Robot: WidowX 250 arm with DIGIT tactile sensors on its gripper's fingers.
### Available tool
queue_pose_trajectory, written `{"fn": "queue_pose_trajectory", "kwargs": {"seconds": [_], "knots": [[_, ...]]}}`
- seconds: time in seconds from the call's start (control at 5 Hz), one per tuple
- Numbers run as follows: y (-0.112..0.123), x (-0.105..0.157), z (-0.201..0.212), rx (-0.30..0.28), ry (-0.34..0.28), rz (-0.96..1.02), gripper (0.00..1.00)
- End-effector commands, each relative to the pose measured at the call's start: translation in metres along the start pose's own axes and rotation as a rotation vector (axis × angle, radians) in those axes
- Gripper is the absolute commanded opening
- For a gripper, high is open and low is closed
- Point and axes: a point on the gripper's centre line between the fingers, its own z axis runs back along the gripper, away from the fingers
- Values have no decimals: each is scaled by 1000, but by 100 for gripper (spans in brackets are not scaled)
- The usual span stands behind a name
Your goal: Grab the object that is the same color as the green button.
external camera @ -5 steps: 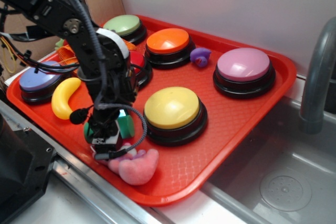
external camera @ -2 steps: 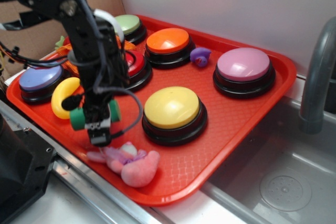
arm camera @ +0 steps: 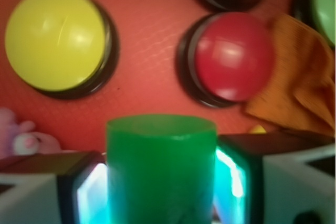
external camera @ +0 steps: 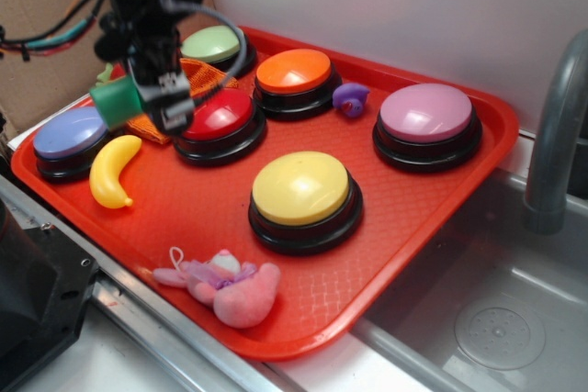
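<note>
My gripper (external camera: 158, 103) is shut on the green cylinder (external camera: 116, 103) and holds it well above the red tray (external camera: 395, 227), over its left part. In the wrist view the green cylinder (arm camera: 161, 169) fills the gap between the two fingers (arm camera: 79, 192) of my gripper (arm camera: 161, 182). The green button (external camera: 213, 44) stands at the tray's back left, just behind the gripper; its edge shows in the wrist view (arm camera: 325, 6).
On the tray are a red button (external camera: 217, 120), orange button (external camera: 294, 72), yellow button (external camera: 301, 189), pink button (external camera: 426, 115), blue button (external camera: 68, 133), a yellow banana (external camera: 114, 172), an orange cloth (external camera: 207, 75), a purple toy (external camera: 351, 98) and a pink plush (external camera: 230, 286). A sink (external camera: 496, 319) lies to the right.
My gripper has risen from low on the tray near the plush, carrying the green cylinder up and back toward the left.
</note>
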Motion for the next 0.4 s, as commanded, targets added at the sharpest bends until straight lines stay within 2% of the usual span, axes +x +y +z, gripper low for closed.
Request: {"fn": "queue_pose_trajectory", "kwargs": {"seconds": [0.0,0.2], "knots": [[34,1,61,-52,-116,261,0],[45,-4,64,-86,-115,348,0]]}}
